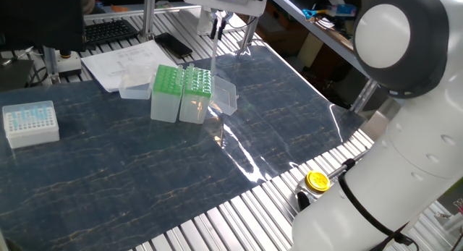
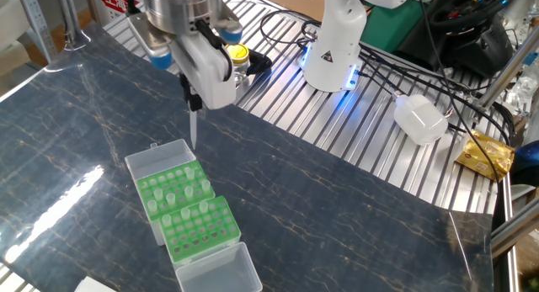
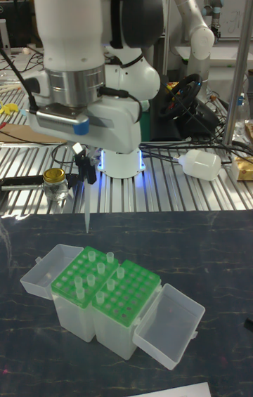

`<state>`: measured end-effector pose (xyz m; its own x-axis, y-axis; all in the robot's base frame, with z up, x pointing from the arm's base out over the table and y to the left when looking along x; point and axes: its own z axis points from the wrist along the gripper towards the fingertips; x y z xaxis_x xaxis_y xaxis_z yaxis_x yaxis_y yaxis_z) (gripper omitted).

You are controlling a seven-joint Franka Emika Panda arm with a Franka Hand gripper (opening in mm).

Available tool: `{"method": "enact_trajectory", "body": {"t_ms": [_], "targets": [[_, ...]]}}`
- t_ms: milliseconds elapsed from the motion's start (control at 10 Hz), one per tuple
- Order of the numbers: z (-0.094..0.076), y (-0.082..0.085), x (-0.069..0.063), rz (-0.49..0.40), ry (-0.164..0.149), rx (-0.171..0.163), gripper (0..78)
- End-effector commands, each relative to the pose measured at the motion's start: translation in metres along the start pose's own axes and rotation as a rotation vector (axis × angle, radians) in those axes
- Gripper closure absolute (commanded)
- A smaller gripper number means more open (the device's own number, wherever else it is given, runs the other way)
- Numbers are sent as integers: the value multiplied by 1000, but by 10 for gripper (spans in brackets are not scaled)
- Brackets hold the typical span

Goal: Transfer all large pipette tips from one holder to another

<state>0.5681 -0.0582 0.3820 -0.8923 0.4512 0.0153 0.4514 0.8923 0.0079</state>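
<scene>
Gripper (image 3: pixel 86 171) clamped on one large pipette tip (image 3: pixel 87 218), long axis vertical, point down; two green racks (image 3: pixel 105 283) side by side on the mat, lids open; nearer rack lies at five o'clock below the tip, not touching.

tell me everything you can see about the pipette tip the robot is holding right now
The pipette tip is a slender, tapered, whitish translucent plastic cone, hanging nearly upright with its narrow point down. Its wide top sits in the pincer. It touches nothing else, hovering above the table just behind the green racks.
</scene>
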Motion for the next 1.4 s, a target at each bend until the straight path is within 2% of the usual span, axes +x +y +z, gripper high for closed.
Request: {"method": "enact_trajectory", "body": {"t_ms": [100, 600, 1400], "targets": [[3, -5, -1, -9, -10, 0, 763], [16, -8, 6, -5, -19, -14, 763], [37, -7, 8, -1, -39, -50, 763]]}}
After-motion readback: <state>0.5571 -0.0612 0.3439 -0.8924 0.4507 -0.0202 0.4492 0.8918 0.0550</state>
